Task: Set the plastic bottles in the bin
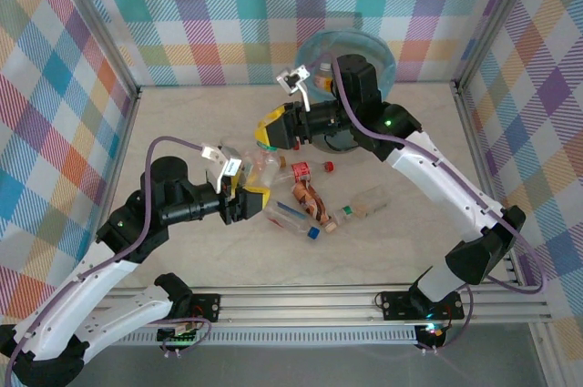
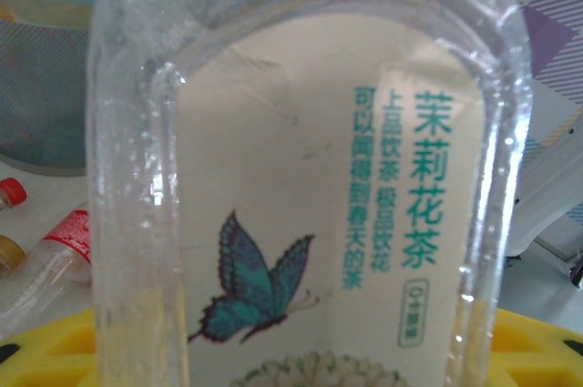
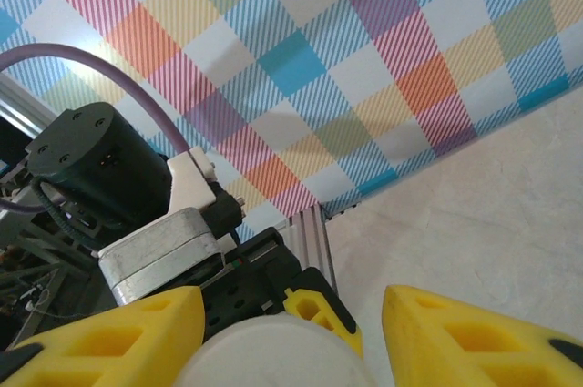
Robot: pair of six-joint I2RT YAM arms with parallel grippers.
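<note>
Top external: the left gripper [image 1: 246, 194] pinches a clear bottle [image 1: 253, 168]. The bin [image 1: 369, 41] lies at 1 o'clock from it, well apart. The right gripper [image 1: 271, 132] sits between them, nearer the bin.

Left wrist: the clear bottle [image 2: 310, 178] stands upright in frame, flanked by yellow fingers [image 2: 55, 351].

Right wrist: the right gripper [image 3: 291, 332] is spread around a white rounded end [image 3: 273, 360], probably that bottle's, with a gap at 3 o'clock.

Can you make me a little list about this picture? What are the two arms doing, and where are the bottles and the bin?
left gripper: shut on a clear bottle with a butterfly label
right gripper: in front of the bin, open or shut unclear
loose bottles: lying mid-table
bin: far edge, light blue bag inside
</note>
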